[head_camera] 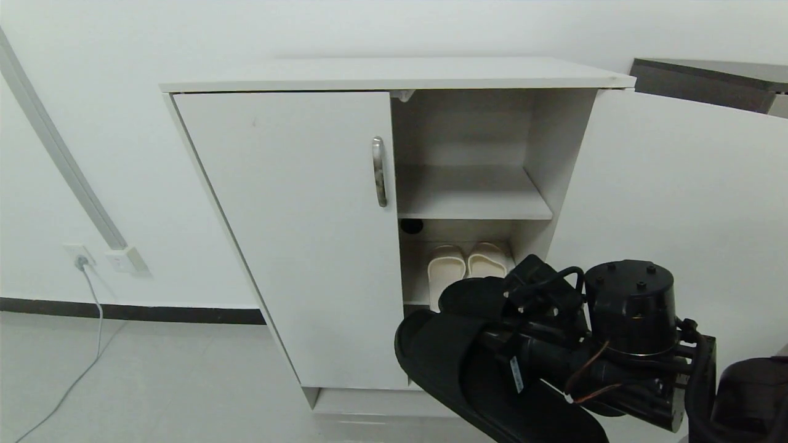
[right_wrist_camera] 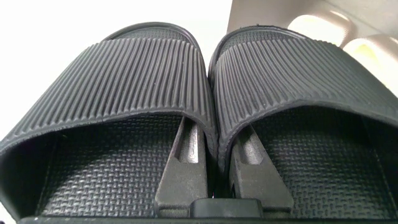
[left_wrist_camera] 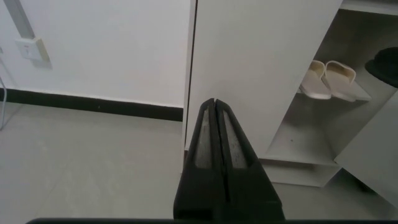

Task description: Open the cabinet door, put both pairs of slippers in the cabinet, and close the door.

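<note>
Hovering with black slippers [head_camera: 468,369] pinched in right gripper [right_wrist_camera: 216,132], left gripper [left_wrist_camera: 216,107] closed, empty; could have snagged the shelf [head_camera: 474,198] edge or shoved the cream slippers [head_camera: 468,264] aside.

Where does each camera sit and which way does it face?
Head: high on the robot, looking down at the cabinet; right arm low at the right.
Left wrist: behind the left gripper, fingers shut, facing the cabinet's foot.
Right wrist: behind the right gripper, clamped on the black slippers.
Shared: head and left wrist both see the cream slippers.
</note>
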